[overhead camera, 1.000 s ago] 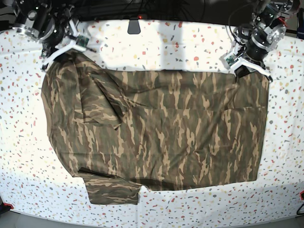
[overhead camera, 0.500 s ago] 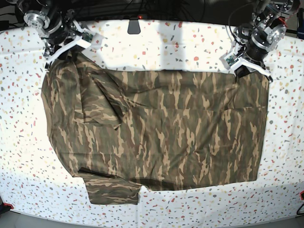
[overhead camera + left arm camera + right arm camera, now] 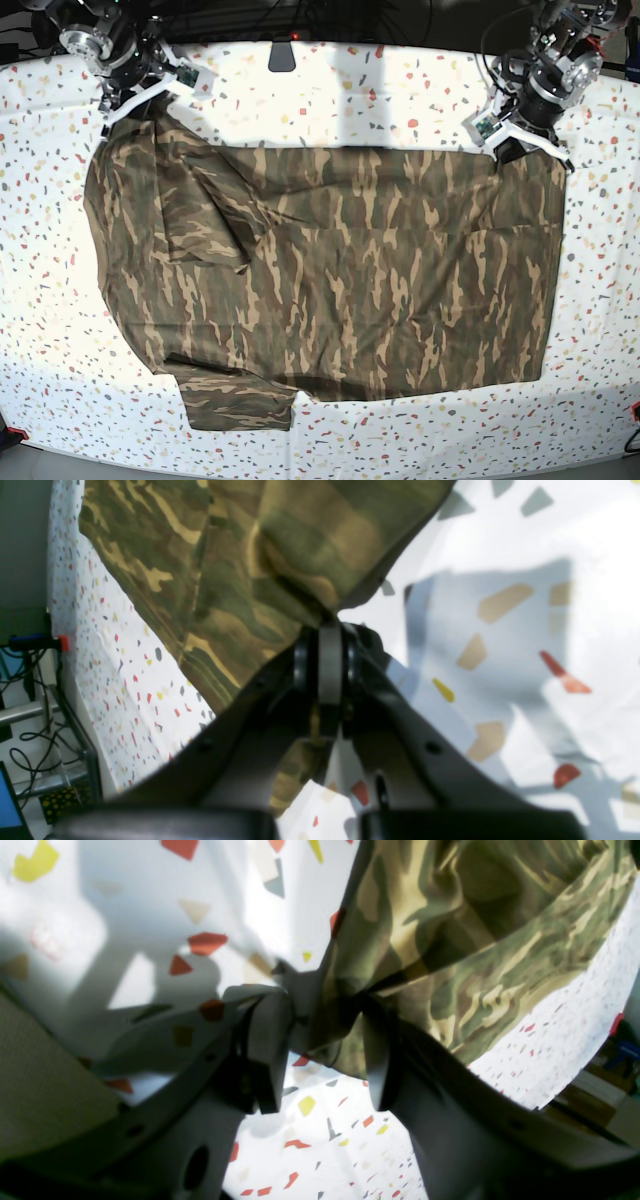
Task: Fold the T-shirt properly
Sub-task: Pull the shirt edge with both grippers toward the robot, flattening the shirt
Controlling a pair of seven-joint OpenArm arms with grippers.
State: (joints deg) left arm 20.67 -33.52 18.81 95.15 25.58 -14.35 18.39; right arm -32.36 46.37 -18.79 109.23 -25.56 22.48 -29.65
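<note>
Base view: the T-shirt (image 3: pixel 330 280) lies spread flat across the speckled table (image 3: pixel 330 90), 1 sleeve folded in over its far-left part, another poking out at the near-left hem. The right gripper (image 3: pixel 150 97) sits at the shirt's far-left corner; the left gripper (image 3: pixel 520 143) at its far-right corner.

Left wrist view: the left gripper (image 3: pixel 330 630) is pinched tight on the T-shirt (image 3: pixel 240 570) corner, cloth bunching from the tips.

Right wrist view: the right gripper (image 3: pixel 325 1040) has its 2 jaws partly apart, a gathered fold of the T-shirt (image 3: pixel 450 940) between them and against the right-hand jaw.
</note>
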